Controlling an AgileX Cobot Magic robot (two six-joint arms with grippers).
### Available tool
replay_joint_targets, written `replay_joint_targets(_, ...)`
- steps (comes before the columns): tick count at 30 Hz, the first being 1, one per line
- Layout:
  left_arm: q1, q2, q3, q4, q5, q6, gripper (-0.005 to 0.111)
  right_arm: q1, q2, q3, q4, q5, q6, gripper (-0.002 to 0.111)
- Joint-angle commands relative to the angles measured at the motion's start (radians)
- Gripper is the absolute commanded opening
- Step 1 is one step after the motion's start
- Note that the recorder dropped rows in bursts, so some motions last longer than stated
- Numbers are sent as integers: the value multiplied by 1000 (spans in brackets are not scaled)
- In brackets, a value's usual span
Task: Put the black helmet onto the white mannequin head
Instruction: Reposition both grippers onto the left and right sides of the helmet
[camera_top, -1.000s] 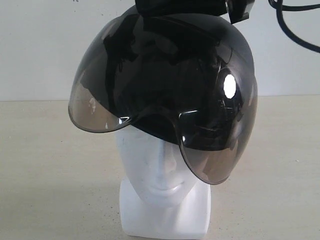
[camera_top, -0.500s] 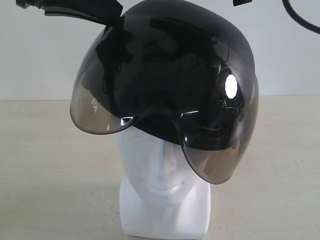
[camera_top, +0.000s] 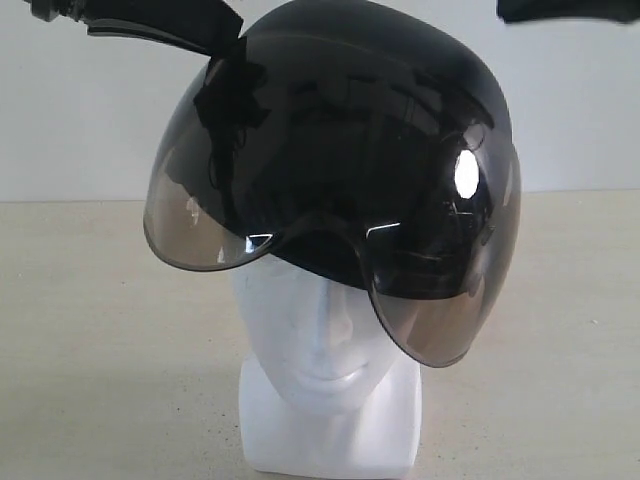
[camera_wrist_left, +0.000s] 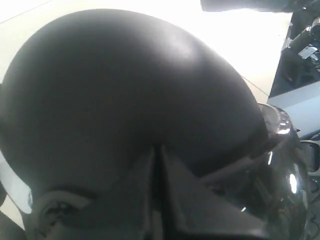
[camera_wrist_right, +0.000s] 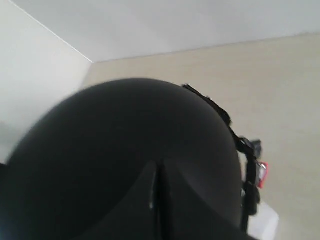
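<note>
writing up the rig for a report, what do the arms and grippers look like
What shows of them is matte black. The left gripper and right gripper each show two flat, wedge-shaped fingers tapering to a tip, with a thin seam between. Of the left arm and right arm, only black angular edges show in the exterior view. No markings visible.

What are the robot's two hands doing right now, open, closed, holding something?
Left hand: closed, holding nothing, close over the black helmet.
Right hand: closed, holding nothing, over the helmet too.
</note>
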Motion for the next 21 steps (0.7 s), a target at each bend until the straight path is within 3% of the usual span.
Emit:
replay_joint_targets(1, -2, -10, 2, 13, 3, -9, 4, -15, -5, 161, -30, -29, 4, 0)
replay_joint_targets(5, -2, -10, 2, 55, 3, -36, 4, -14, -5, 278, -19, -67, -19, 0)
replay_joint_targets(11, -2, -10, 2, 135, 3, -69, 4, -14, -5, 312, -19, -84, -44, 0)
replay_joint_targets(21, -2, -10, 2, 159, 3, -90, 4, -14, -11, 312, 259, -7, -183, 0)
